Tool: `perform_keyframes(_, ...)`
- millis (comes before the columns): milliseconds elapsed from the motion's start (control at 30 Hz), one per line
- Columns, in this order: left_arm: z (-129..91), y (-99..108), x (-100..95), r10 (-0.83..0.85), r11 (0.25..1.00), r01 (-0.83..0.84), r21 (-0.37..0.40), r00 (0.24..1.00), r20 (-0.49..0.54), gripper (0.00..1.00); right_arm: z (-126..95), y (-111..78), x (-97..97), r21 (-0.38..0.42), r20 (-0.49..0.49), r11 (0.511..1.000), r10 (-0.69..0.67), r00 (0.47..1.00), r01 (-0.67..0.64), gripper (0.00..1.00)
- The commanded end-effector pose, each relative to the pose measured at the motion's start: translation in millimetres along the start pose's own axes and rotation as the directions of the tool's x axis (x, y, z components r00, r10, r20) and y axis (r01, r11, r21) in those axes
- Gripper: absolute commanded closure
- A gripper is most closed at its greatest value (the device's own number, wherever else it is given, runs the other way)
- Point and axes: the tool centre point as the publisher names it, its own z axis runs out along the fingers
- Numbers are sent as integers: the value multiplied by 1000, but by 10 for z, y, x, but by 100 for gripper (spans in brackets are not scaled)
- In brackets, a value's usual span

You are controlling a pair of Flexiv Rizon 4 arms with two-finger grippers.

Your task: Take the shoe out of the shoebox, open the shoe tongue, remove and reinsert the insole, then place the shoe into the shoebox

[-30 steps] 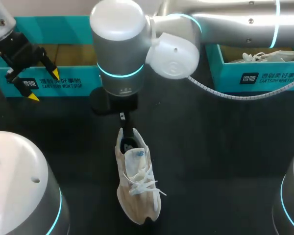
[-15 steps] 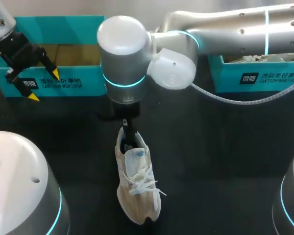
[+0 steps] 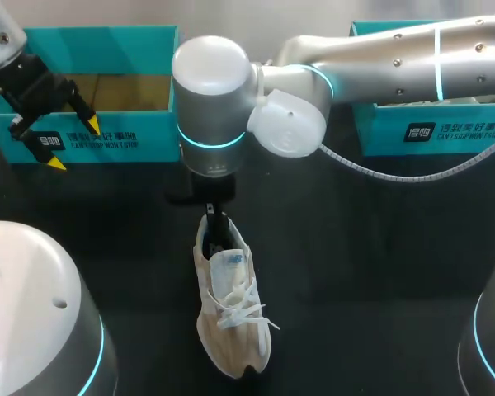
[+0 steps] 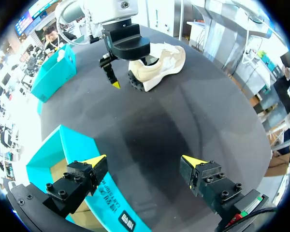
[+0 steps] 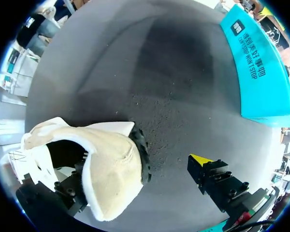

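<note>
The shoe lies on the bench in the lower middle of the head view, out of the box. Its toe points toward the camera and its heel away, so the mouth faces the right arm, which I take to be the reason for laying it this way.

The right hand sits just above the shoe in the frame and straddles the heel. One finger is down inside the mouth and the other, yellow-tipped, stands clear of the back of the heel. It is spread and gripping nothing. I judge this stance suits gripping the back of the heel, with the tongue already lifted off the opening.

Farther back, at the upper left, the shoebox rests at the bench's far edge, with nothing visible inside. The left hand hangs over its front wall, fingers wide apart and holding nothing. It looks parked out of the way, perhaps to steady the shoe or the box later. A second box sits at the upper right, mostly hidden by the right forearm.

Against a second ago, the right wrist has drifted slightly rightward and the hand has come down. Its finger has gone down into the shoe's mouth. The shoe and the left hand have not shifted.
</note>
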Motion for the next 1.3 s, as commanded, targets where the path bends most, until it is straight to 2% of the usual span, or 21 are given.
perform_keyframes(33, -5, -4, 6, 0, 1000, 0, -3, 1000, 0, 0, 42, 27, 15, 8, -6, 1000, 7, 1000, -7, 0)
perform_keyframes(133, -5, -4, 6, 0, 1000, 0, -3, 1000, 0, 0, 65, 14, 37, 14, -12, 1000, 17, 1000, -17, 0)
perform_keyframes(167, -5, -4, 6, 0, 1000, 0, -3, 1000, 0, 0, 67, 8, 45, 16, -11, 1000, 21, 1000, -21, 20)
perform_keyframes(200, -5, -4, 6, 0, 1000, 0, -3, 1000, 0, 0, 63, 2, 56, 14, -8, 1000, 25, 1000, -24, 56)
perform_keyframes(267, -5, -4, 6, 0, 1000, 0, -3, 1000, 0, 0, 49, -5, 74, 17, -6, 999, 30, 1000, -30, 100)
perform_keyframes(667, -5, -4, 6, 0, 1000, 0, -3, 1000, 0, 0, -54, -53, 157, 24, 16, 999, 48, 999, -49, 100)
perform_keyframes(833, -5, -4, 6, 0, 1000, 0, -3, 1000, 0, 0, -160, -101, 162, 22, 23, 998, 57, 998, -57, 100)
perform_keyframes(1000, -5, -4, 6, 0, 1000, 0, -3, 1000, 0, 0, -462, -218, 85, 43, 59, 997, 65, 996, -68, 100)
perform_keyframes(1300, -5, -4, 6, 0, 1000, 0, -3, 1000, 0, 0, -1326, -656, -210, 132, 162, 986, 75, 984, -97, 100)
